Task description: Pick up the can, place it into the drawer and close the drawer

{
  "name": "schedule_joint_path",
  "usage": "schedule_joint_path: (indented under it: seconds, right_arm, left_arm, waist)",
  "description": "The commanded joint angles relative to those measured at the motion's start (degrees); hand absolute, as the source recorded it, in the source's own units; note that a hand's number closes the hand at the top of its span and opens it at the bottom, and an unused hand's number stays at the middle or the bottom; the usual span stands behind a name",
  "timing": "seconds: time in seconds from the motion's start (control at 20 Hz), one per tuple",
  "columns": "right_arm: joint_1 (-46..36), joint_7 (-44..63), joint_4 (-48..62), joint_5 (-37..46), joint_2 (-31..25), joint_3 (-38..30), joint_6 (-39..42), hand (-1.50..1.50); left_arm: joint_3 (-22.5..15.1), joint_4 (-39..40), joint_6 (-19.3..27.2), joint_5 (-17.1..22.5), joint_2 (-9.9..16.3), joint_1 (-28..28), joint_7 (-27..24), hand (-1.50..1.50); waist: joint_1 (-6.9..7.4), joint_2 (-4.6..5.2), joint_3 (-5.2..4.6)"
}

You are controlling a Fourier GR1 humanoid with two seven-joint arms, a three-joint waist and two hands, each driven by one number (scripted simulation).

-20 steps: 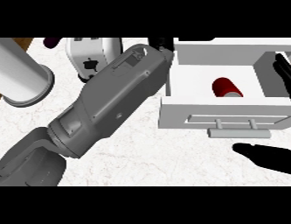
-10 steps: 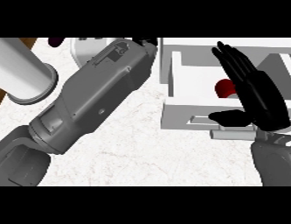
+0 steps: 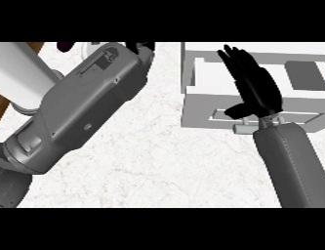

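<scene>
Currently the right hand [image 3: 255, 88], fingers straight and spread, lies over the open drawer [image 3: 201, 105] at the frame's upper right, having moved in from the right edge over the past second. It now hides the can seen inside earlier. Placement appears complete; closing remains. The left hand [image 3: 139, 48] at top centre is mostly hidden; its fingers cannot be judged.

You are looking at an evenly and brightly lit scene, with no single light source to be made out. The marble worktop [image 3: 157, 146] reads pale and flat, without glare. The white drawer [image 3: 215, 114] shows grey shading on its inner walls and front. The right hand [image 3: 255, 88] is almost pure black, so its surface detail is lost to you. Edges look straight, with no bending toward the corners.
</scene>
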Motion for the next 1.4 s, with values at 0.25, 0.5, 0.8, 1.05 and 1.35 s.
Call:
schedule_joint_path:
  seconds: [0.25,0.5,0.8,1.05,1.35]
  right_arm:
    - [-7.82,-0.23,23.5,6.7,1.6,-2.43,-15.47,-1.5]
    - [-14.71,-1.8,31.93,6.87,0.45,-5.13,-19.75,-1.5]
    - [-18.24,-1.5,41.03,8.16,1.28,-7.75,-29.33,-1.5]
    - [-23.95,-2.3,48.01,8.98,-1.37,-9.81,-32.98,-1.5]
    - [-29.6,-1.67,53.82,9.01,-1.79,-11.61,-36.0,-1.5]
  left_arm:
    - [-1.88,-13.06,3.68,-3.25,6.44,5.67,6.33,-1.5]
    - [0.81,-10.56,0.53,-3.91,9.49,3.29,8.39,-1.5]
    - [1.05,-16.51,0.37,-4.5,10.84,9.32,7.49,-1.5]
    - [1.1,-19.75,0.5,-5.36,12.74,9.08,10.17,-1.5]
    - [1.43,-21.28,0.93,-6.52,12.97,9.97,10.99,-1.5]
  waist:
    - [0.62,-0.04,0.04]
    - [-0.38,0.5,0.06]
    - [1.08,0.86,0.08]
    - [1.95,1.1,0.1]
    - [2.33,1.51,0.12]
